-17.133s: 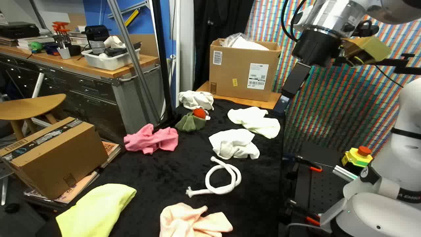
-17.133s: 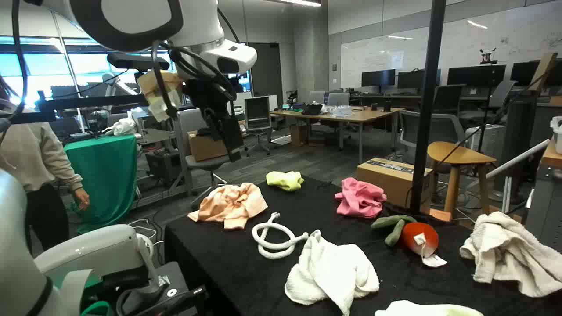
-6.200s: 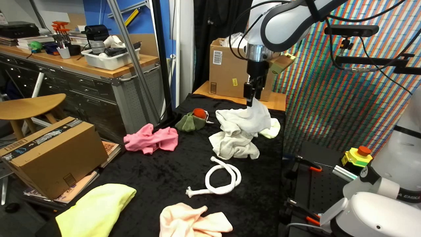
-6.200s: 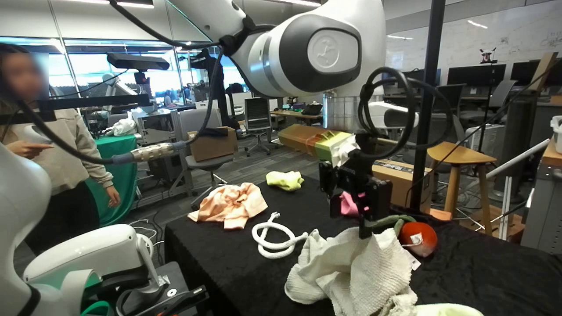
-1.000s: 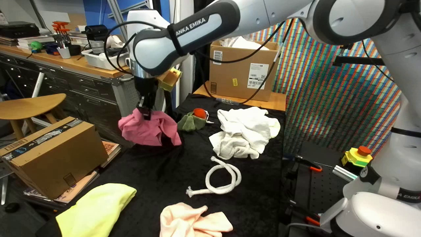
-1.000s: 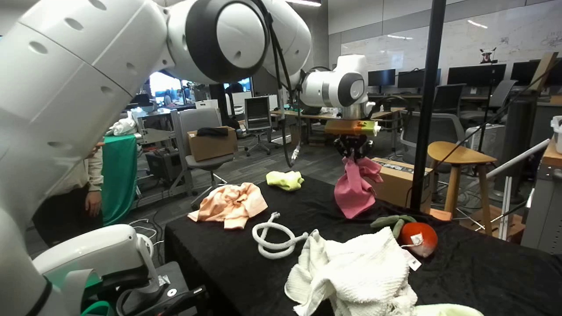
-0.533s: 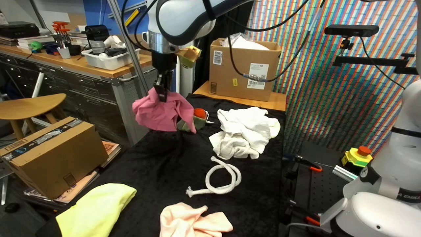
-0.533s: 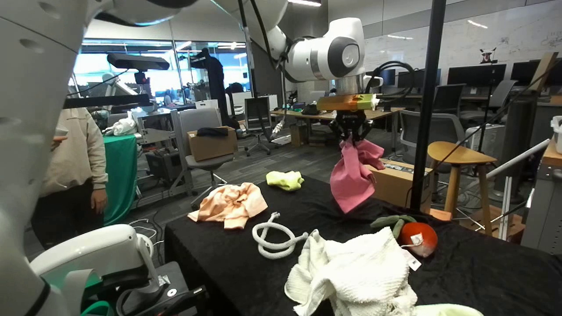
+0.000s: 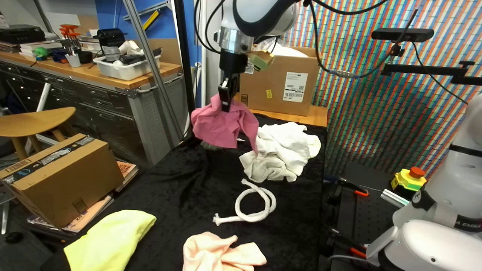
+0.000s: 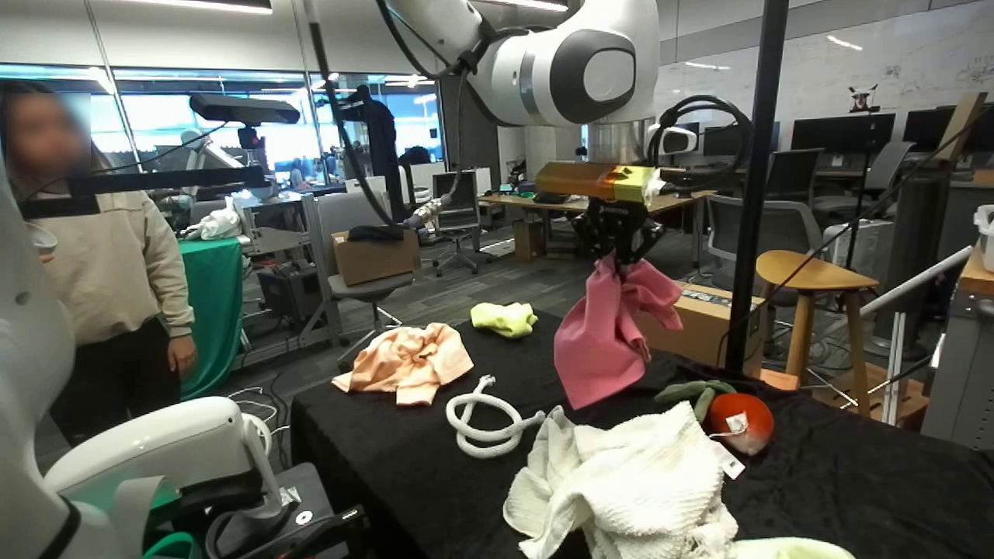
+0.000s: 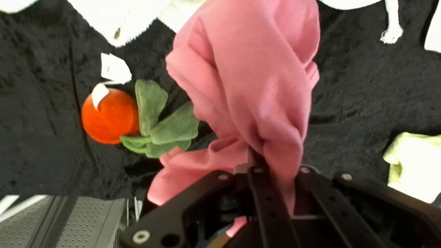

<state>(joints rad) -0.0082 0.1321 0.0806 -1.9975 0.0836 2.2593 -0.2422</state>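
My gripper (image 9: 226,107) is shut on a pink cloth (image 9: 222,126), which hangs in folds above the black-covered table in both exterior views. In the wrist view the pink cloth (image 11: 255,69) bunches up between the fingers and hides their tips. A pile of white cloths (image 10: 637,473) lies close by, partly behind the hanging cloth in an exterior view. Below and beside the pink cloth in the wrist view is a red plush ball (image 11: 110,115) with green leaves (image 11: 175,127) and a white tag; the pink cloth largely covers this plush in an exterior view.
A knotted white rope (image 9: 256,216), a peach cloth (image 9: 222,252) and a yellow cloth (image 9: 113,237) lie on the table. A black upright pole (image 10: 757,194) stands at the table's edge. A large cardboard box (image 9: 278,82) sits behind the table's far end.
Over the last second the gripper has lifted the pink cloth off the table and carried it towards the white pile. Earlier, a white cloth from the far end was laid onto that pile.
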